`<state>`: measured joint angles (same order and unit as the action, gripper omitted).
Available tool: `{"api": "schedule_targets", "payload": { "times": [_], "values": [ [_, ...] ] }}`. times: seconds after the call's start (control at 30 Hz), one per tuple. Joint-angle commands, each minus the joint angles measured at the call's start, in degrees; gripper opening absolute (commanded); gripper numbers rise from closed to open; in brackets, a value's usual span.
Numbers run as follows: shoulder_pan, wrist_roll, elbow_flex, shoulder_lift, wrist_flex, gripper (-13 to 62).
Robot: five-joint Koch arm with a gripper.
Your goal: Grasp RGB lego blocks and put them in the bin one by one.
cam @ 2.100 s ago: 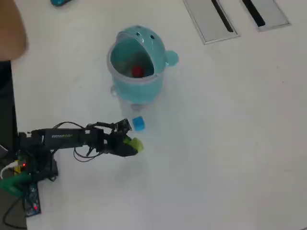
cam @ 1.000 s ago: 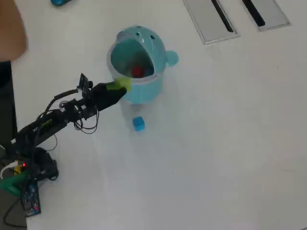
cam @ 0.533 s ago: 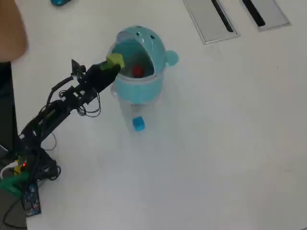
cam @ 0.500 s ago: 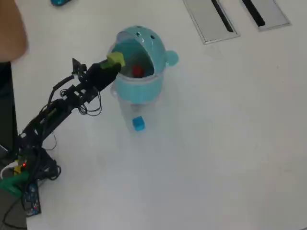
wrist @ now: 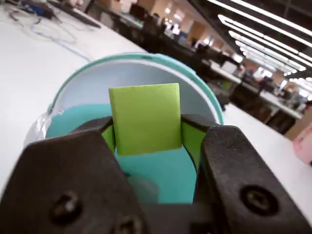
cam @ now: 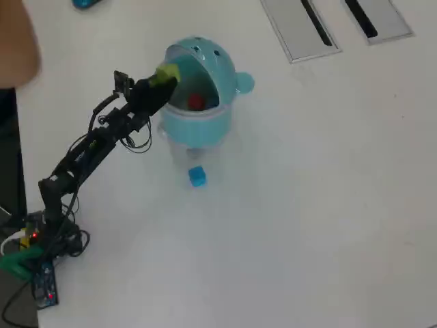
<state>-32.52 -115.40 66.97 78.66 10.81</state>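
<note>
In the wrist view, my gripper (wrist: 146, 127) fills the lower half of the frame, its two black jaws clamped on the yellow-green block (wrist: 145, 118) at centre; the block's flat face points at the camera, and directly behind it sits the teal bin (wrist: 204, 92), lid tipped back, pale inner dome showing. In the overhead view, the arm reaches from the lower left of the frame up toward the bin (cam: 198, 123) near upper centre; the gripper (cam: 162, 78) holds the block (cam: 167, 72) at the left edge of the bin's opening; the red block (cam: 196, 102) already lies inside; the blue block (cam: 197, 177) rests on the white table (cam: 307, 205) just below the bin, apart from it. Two grey panels (cam: 300, 27) lie at the upper right. I judge this the second delivery, close to release; next I need to carry the block a little further over the opening, part the jaws, then go for the blue one.
</note>
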Motion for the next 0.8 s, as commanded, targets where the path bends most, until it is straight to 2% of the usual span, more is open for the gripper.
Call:
{"api": "schedule_targets", "payload": {
  "times": [0.0,0.2,0.23,0.37,0.47,0.5,0.53,0.77],
  "values": [
    [-0.9,-0.1,-5.5,0.3,-0.7,2.6],
    [-1.8,0.0,-16.4,-8.8,0.0,3.5],
    [-1.5,0.0,-17.8,-10.0,0.0,6.7],
    [-0.4,3.6,-20.8,-12.8,0.0,10.4],
    [0.0,8.9,-21.4,-13.3,1.6,13.5],
    [0.6,11.2,-21.3,-13.1,1.7,18.8],
    [0.9,12.2,-21.3,-12.8,2.0,20.1],
    [1.8,12.5,-21.5,-10.1,4.7,23.9]
  ]
}}
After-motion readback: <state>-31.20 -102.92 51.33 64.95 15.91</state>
